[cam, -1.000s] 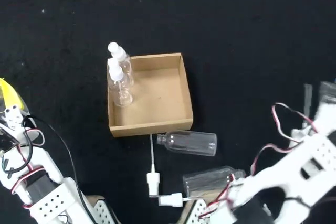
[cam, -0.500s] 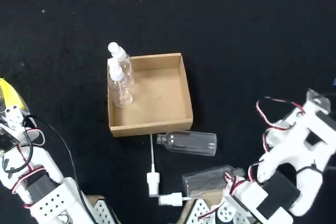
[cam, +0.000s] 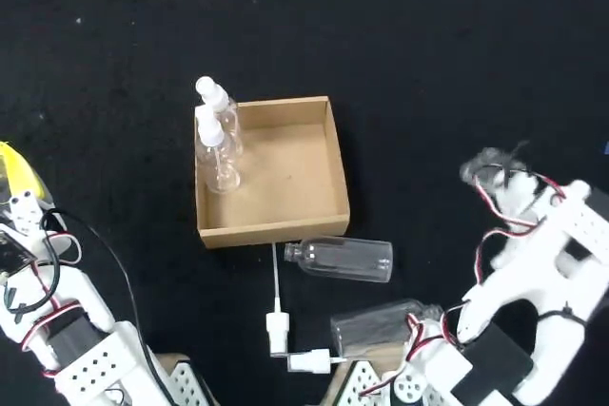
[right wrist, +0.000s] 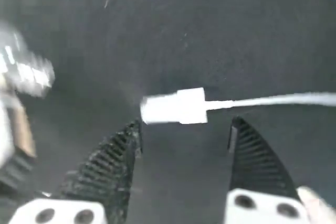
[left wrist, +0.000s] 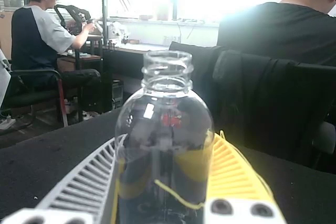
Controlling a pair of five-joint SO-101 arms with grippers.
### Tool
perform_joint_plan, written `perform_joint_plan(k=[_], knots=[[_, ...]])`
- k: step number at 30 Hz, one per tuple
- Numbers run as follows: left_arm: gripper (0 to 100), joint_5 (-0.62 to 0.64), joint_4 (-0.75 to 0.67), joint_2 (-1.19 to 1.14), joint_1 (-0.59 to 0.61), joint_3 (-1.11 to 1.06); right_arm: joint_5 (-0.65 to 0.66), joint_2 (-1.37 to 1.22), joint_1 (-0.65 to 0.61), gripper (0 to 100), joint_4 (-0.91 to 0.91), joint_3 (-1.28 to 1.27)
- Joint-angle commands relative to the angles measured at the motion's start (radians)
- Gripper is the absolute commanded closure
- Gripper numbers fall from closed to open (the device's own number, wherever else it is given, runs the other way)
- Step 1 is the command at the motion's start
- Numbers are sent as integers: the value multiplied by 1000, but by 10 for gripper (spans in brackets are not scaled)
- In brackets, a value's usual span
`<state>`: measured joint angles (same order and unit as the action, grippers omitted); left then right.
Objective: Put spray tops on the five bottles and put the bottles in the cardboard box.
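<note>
Holding a bottle (left wrist: 164,114), left pincer (left wrist: 166,142) is clenched; right pincer (right wrist: 187,124) gapes near spray top (right wrist: 176,106).

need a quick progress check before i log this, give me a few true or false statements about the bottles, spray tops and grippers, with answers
1. Two clear plastic bottles with white spray tops stand inside the brown cardboard box, along one wall. True.
2. The left gripper holds a clear bottle already fitted with a spray top. False: its neck is open, with no top on it.
3. The right gripper is open, with a white spray top on the black table just beyond it. True.
4. The two uncapped bottles outside the box stand upright. False: both lie on their sides.
</note>
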<state>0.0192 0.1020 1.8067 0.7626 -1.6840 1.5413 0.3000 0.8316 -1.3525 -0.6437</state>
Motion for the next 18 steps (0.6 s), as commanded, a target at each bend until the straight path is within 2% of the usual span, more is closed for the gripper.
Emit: perform_joint_plan(k=[1, 3, 6, 13, 18], knots=[[970, 8, -20, 18, 12, -15, 499, 65, 97, 753, 86, -36], [970, 8, -20, 18, 12, -15, 594, 77, 132, 730, 147, -58], [970, 8, -20, 18, 12, -15, 660, 87, 167, 662, 252, -101], [970, 8, -20, 18, 12, -15, 707, 82, 133, 645, 516, -277], [970, 8, -20, 18, 12, -15, 695, 88, 71, 645, 605, -387]])
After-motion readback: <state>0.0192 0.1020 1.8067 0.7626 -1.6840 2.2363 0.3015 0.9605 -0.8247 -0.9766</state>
